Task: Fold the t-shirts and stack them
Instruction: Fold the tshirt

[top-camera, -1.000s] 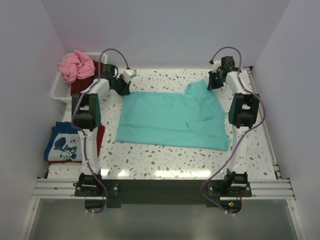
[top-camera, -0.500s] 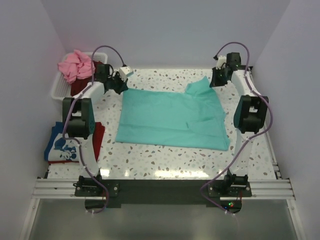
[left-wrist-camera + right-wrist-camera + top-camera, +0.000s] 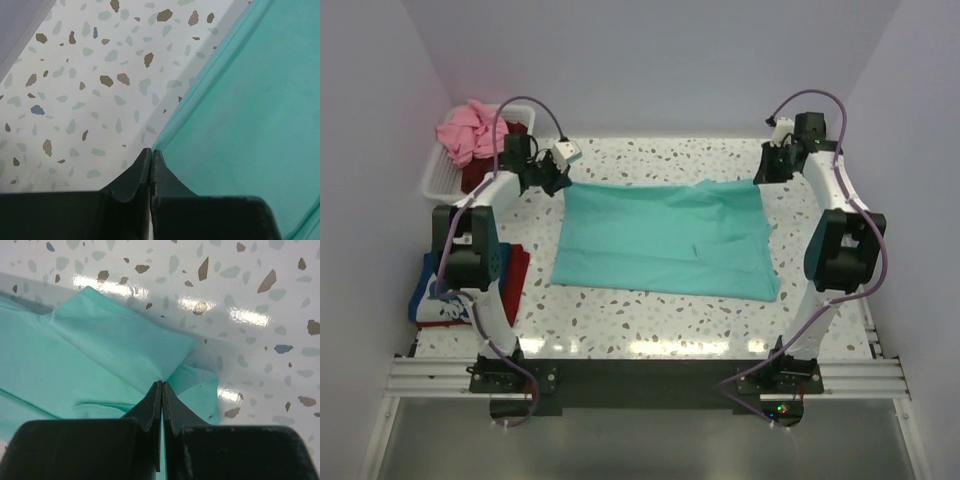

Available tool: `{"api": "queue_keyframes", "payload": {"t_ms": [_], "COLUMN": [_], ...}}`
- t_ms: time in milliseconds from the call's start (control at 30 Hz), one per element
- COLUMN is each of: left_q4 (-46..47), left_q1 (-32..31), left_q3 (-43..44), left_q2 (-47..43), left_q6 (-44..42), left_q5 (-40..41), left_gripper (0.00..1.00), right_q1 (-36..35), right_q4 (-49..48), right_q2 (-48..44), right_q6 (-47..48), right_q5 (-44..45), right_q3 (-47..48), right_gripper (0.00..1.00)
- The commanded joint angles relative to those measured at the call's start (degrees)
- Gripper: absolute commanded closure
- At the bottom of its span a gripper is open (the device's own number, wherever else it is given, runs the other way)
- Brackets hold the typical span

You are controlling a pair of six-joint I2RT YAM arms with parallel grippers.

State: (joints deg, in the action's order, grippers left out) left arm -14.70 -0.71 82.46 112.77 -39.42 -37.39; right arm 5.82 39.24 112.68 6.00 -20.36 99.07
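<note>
A teal-green t-shirt [image 3: 665,240] is spread out with its far edge lifted off the speckled table. My left gripper [image 3: 560,183] is shut on its far left corner; in the left wrist view the closed tips [image 3: 151,152] pinch the shirt's edge [image 3: 240,110]. My right gripper [image 3: 760,176] is shut on the far right corner; in the right wrist view the tips [image 3: 161,385] pinch folded teal cloth [image 3: 110,340]. A blue t-shirt with white print [image 3: 445,290] lies folded on a red one [image 3: 517,272] at the left edge. Pink [image 3: 470,130] and dark maroon [image 3: 477,172] shirts sit in the basket.
A white slatted basket [image 3: 438,180] stands at the far left corner. Walls close in on the left, back and right. A metal rail [image 3: 640,375] with both arm bases runs along the near edge.
Both arms have moved up and apart, pulling the shirt's far edge straight. The raised fold at the far right has flattened out.
</note>
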Motion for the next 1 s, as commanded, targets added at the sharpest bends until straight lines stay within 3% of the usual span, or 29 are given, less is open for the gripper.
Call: {"api": "queue_keyframes", "payload": {"t_ms": [0,467,967], "left_q4": [0.4,-3.2,-4.8], "left_q1": [0.7,2.0,1.3], "left_q3": [-2.1,-12.5,-16.3], "left_q2": [-5.5,-11.9,-7.0], "left_q6": [-3.1,-14.6,-19.5], "left_q5": [-3.4,-4.0,-1.2], "left_gripper": [1.0,1.0,1.0], "right_q1": [0.1,0.2,0.2], "right_q4": [-0.7,1.0,-3.6], "right_q2": [-7.0,-18.5,-14.6], "right_q6": [-0.5,2.0,3.5], "right_q5": [-1.3,0.1,3.3], "right_q3": [-3.0,-18.3,-30.2], "right_gripper": [1.0,1.0,1.0]}}
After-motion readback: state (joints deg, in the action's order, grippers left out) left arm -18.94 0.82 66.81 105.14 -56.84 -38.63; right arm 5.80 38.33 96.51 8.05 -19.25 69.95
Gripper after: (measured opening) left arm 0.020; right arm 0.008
